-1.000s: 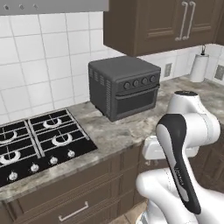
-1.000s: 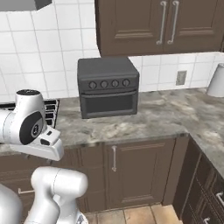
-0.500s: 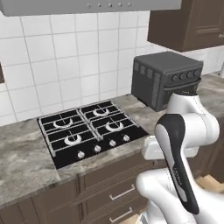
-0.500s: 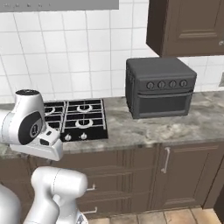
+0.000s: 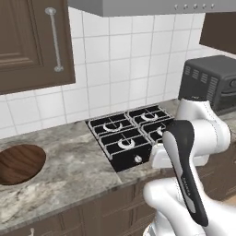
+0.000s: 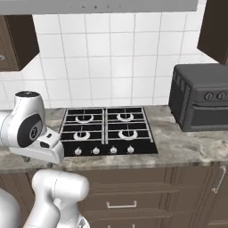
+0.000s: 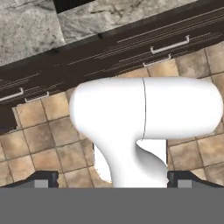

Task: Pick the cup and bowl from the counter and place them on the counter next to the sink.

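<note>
The bowl (image 5: pixel 18 163), wide, shallow and of dark brown wood grain, lies on the counter (image 5: pixel 69 170) at the far left of the left base view, cut by the frame edge. The cup and the sink are out of view. My arm is folded close to the base, in front of the counter's (image 6: pixel 187 147) edge. In the hand view my gripper (image 7: pixel 113 180) points down at the floor, with its fingertips (image 7: pixel 43 179) far apart and open, and nothing between them. A strip of counter (image 7: pixel 26 30) runs along that view's top.
A black gas stovetop (image 5: pixel 129 136) (image 6: pixel 107 129) sits in the counter ahead. A dark toaster oven (image 5: pixel 212 83) (image 6: pixel 200 102) stands to its right. A brown wall cabinet (image 5: pixel 32 41) hangs above the bowl. Dark drawers with silver handles (image 7: pixel 170 46) stand over a tiled floor (image 7: pixel 39 140).
The whole picture has shifted: the base has driven left along the counter. The oven slid to the right, the stovetop came to the middle, and the bowl entered at the left. The gripper stays open.
</note>
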{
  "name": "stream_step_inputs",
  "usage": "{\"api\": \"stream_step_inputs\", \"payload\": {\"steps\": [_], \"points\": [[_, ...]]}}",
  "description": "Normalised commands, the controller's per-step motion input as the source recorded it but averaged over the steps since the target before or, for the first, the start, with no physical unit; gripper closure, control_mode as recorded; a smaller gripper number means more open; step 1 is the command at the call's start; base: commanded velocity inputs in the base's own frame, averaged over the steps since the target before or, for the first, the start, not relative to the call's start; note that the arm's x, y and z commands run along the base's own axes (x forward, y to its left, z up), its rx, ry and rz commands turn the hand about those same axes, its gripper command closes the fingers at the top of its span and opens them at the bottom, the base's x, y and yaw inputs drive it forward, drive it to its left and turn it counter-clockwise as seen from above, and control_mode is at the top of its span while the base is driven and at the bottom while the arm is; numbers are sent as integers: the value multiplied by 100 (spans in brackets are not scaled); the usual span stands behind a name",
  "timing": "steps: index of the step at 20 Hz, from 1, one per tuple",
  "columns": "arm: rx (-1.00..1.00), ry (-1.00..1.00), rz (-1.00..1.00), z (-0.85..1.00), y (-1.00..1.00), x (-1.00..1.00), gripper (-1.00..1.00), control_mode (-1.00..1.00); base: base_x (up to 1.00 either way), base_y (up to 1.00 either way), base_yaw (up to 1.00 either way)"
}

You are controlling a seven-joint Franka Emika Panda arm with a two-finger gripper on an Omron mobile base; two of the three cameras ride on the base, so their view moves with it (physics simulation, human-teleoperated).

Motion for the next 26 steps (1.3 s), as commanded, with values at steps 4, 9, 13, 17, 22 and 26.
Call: {"api": "stream_step_inputs", "payload": {"steps": [4, 9, 13, 17, 22, 26], "points": [[0, 0, 0, 0, 0, 0, -100, 100, 33, 61, 10], [0, 0, 0, 0, 0, 0, -100, 100, 7, 68, 11], [0, 0, 0, 0, 0, 0, -100, 100, 14, 48, 14], [0, 0, 0, 0, 0, 0, -100, 100, 4, 22, 7], [0, 0, 0, 0, 0, 0, -100, 100, 0, 0, 0], [0, 0, 0, 0, 0, 0, -100, 100, 0, 0, 0]]}}
